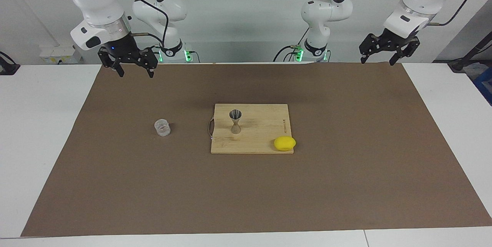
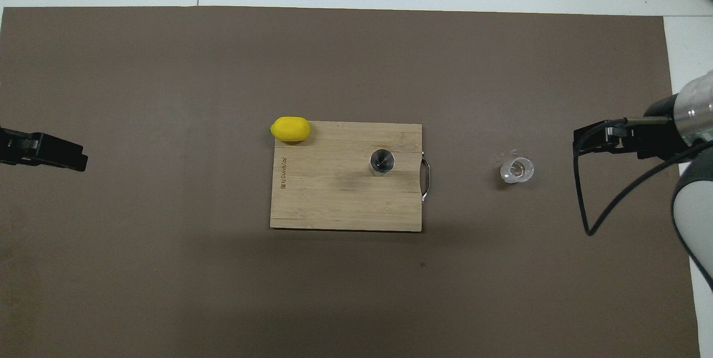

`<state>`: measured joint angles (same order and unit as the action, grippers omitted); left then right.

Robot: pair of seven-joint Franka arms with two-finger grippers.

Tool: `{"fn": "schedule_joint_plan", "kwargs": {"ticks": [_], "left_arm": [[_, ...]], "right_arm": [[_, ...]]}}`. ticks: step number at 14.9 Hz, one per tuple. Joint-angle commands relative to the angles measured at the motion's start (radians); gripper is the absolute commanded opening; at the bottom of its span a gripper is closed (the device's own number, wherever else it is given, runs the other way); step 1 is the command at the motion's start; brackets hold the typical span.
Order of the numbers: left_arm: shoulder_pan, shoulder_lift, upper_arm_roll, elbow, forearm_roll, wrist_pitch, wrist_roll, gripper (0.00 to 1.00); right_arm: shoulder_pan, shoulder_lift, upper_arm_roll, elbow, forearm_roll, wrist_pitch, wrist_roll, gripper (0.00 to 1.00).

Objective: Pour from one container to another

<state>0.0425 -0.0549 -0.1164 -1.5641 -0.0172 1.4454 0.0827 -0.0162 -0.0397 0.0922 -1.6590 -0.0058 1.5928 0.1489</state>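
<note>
A short clear cup (image 1: 162, 128) (image 2: 517, 170) stands upright on the brown mat, toward the right arm's end of the table. The hourglass-shaped metal jigger (image 1: 235, 121) (image 2: 382, 161) stands upright on a wooden cutting board (image 1: 261, 124) (image 2: 334, 202) mid-table. My right gripper (image 1: 135, 73) (image 2: 582, 143) hangs open and empty in the air over the mat at the right arm's end, well apart from the cup. Over the mat's edge at the left arm's end, my left gripper (image 1: 377, 62) (image 2: 75, 158) waits, open and empty.
A yellow lemon (image 1: 285, 143) (image 2: 290, 129) lies at the board's corner farthest from the robots, toward the left arm's end. The board has a metal handle (image 2: 426, 180) on the side facing the cup. The brown mat (image 1: 346, 185) covers most of the white table.
</note>
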Motion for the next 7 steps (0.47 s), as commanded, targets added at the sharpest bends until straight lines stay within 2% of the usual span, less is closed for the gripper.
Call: {"fn": "schedule_joint_plan", "kwargs": {"ticks": [1,7], "left_arm": [[-0.006,-0.026,0.006,-0.031,0.017,0.013,0.006,1.0],[-0.006,-0.026,0.006,-0.031,0.017,0.013,0.006,1.0]], "right_arm": [[-0.01,-0.017,0.006,-0.041,-0.025,0.019,-0.02,1.0],[-0.008,-0.02,0.008,-0.048,-0.019,0.035,-0.012,1.0]]}}
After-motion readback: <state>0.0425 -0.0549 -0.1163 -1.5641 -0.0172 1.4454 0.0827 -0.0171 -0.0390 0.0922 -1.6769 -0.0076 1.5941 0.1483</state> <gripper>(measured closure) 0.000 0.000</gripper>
